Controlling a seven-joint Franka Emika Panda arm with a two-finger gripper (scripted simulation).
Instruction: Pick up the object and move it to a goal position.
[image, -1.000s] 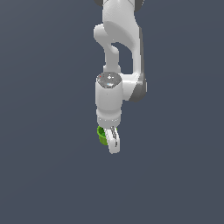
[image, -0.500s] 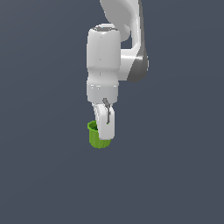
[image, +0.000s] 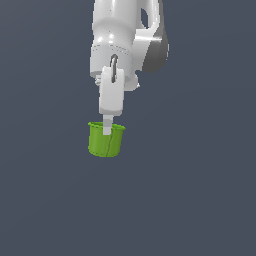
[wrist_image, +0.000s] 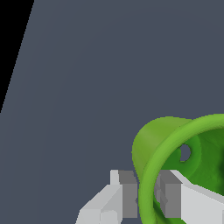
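The cup (image: 106, 140) hangs under your arm (image: 125, 40), upright, its open rim facing up and its walls narrowing slightly toward the base. In the exterior view you see nothing beneath it but flat grey; no shadow or edge tells you whether it is clear of the counter (image: 200, 200) or how high it sits, so treat that as unknown.

Your fingers (wrist_image: 127, 194) are clamped on the cup's wall. The wrist view makes this plain: one finger sits outside the rim and the other inside the hollow, with the green wall pinched between them. So the hold is on one side of the rim, not across the whole cup. In the exterior view a single finger shows in front of the near wall, reaching down just past the rim.

The relation that matters for your coming move is this: the cup's axis runs straight down in line with the fingers, but the body of the cup lies off to one side of the pinch point, behind it in the exterior view. Its weight therefore hangs off-centre from the grip. A quick sideways carry could, I judge, let it pivot or slip in the pinch.

No goal marker shows in either view, so you cannot tell from here which way the target lies.
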